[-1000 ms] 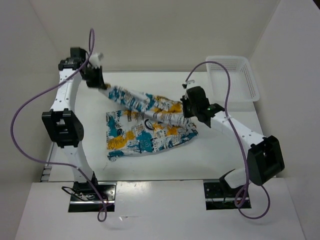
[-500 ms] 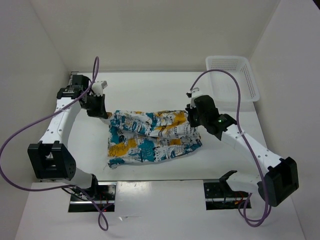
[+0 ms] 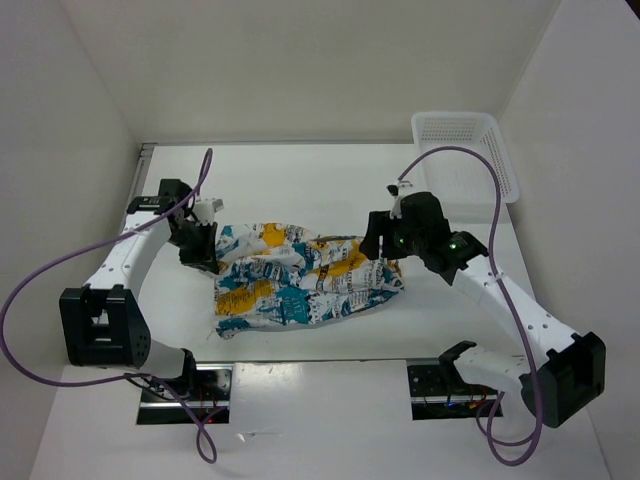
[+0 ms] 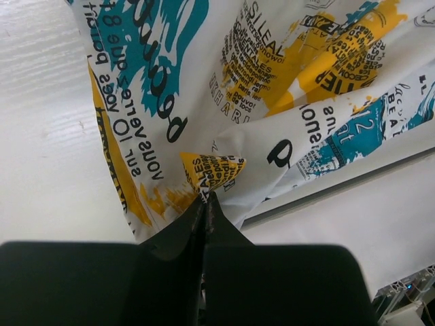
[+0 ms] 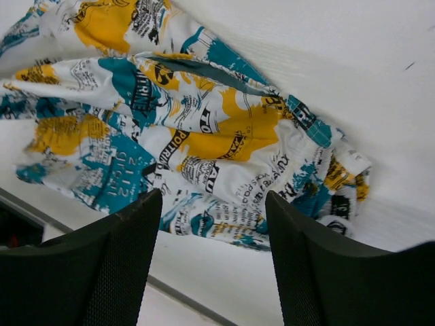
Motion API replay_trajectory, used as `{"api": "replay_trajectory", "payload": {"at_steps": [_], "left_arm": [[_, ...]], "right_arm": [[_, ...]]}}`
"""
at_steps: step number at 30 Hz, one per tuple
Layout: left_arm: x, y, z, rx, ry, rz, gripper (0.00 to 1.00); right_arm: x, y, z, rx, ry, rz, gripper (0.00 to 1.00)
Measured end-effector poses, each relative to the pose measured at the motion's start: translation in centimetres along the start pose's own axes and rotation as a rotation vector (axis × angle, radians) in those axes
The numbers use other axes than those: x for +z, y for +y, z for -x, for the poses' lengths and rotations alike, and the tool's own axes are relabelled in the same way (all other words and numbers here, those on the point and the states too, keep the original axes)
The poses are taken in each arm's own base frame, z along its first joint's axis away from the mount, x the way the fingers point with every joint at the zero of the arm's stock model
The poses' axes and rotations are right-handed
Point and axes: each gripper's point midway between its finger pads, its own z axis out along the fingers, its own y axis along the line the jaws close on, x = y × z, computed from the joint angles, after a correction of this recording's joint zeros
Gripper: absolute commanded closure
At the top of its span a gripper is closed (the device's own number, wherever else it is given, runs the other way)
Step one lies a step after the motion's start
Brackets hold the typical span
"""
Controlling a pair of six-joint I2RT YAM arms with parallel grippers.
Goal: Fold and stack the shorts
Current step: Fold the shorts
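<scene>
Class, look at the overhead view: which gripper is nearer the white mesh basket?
Right. The right gripper, jaws open, sits over the shorts' right end, near the basket's front-left corner; the left gripper pinches the shorts' left edge, far across the table.

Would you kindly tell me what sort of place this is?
Probably a robot lab test cell: plain white walls box in a white table, the left arm and right arm are bolted at its near edge, with shorts and a mesh basket on it.

white shorts (image 3: 300, 280), teal, yellow, black print
</scene>
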Motion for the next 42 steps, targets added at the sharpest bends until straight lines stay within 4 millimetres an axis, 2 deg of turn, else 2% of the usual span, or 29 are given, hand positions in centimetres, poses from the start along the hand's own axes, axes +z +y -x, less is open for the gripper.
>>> {"api": "replay_trajectory", "payload": {"at_steps": [3, 7, 9, 14, 18, 23, 24, 25, 29, 31, 33, 35, 37, 40, 42], "left_arm": [[0.3, 0.2, 0.0, 0.001, -0.003, 0.004, 1.0], [1.0, 0.4, -0.8, -0.008, 0.022, 0.006, 1.0], [1.1, 0.5, -1.0, -0.011, 0.029, 0.009, 1.0], [1.3, 0.7, -1.0, -0.01, 0.027, 0.016, 1.0], [1.6, 0.8, -1.1, -0.01, 0.028, 0.017, 1.0], [2.2, 1.0, -1.4, -0.016, 0.048, 0.016, 1.0], [2.5, 1.0, -1.5, -0.013, 0.056, 0.014, 1.0], [2.8, 1.0, -1.5, -0.01, 0.061, 0.014, 1.0], [4.2, 0.5, -1.3, 0.027, 0.074, 0.005, 1.0], [5.2, 0.3, -0.7, 0.043, 0.07, -0.005, 1.0], [6.4, 0.5, 0.0, 0.038, 0.084, -0.02, 1.0], [7.5, 1.1, 1.4, 0.004, 0.102, -0.042, 1.0], [8.3, 2.6, 4.6, -0.043, 0.098, -0.055, 1.0], [9.1, 5.7, 11.7, -0.066, -0.011, -0.045, 1.0], [8.1, 7.5, 16.6, -0.055, -0.113, -0.018, 1.0]], "right_arm": [[1.2, -0.2, -0.8, 0.104, 0.046, -0.018, 0.34], [4.6, -1.6, -3.8, 0.218, 0.182, -0.097, 0.31], [5.5, -2.6, -4.7, 0.262, 0.219, -0.143, 0.3], [5.4, -4.6, -4.2, 0.339, 0.191, -0.247, 0.26], [5.3, -5.0, -4.0, 0.365, 0.179, -0.276, 0.23], [5.9, -4.9, -4.7, 0.392, 0.188, -0.25, 0.25], [6.1, -5.0, -4.9, 0.399, 0.193, -0.245, 0.29], [6.5, -5.1, -4.8, 0.407, 0.191, -0.238, 0.48], [8.0, -5.8, -4.0, 0.417, 0.167, -0.216, 0.89], [8.7, -6.0, -3.3, 0.416, 0.153, -0.207, 1.0], [9.6, -5.8, -2.0, 0.409, 0.135, -0.185, 1.0], [10.6, -5.5, -0.5, 0.401, 0.116, -0.159, 1.0], [11.7, -5.1, 1.3, 0.39, 0.091, -0.128, 1.0], [13.4, -4.4, 5.1, 0.36, 0.049, -0.083, 1.0], [14.6, -3.8, 8.5, 0.332, 0.004, -0.051, 1.0]]}}
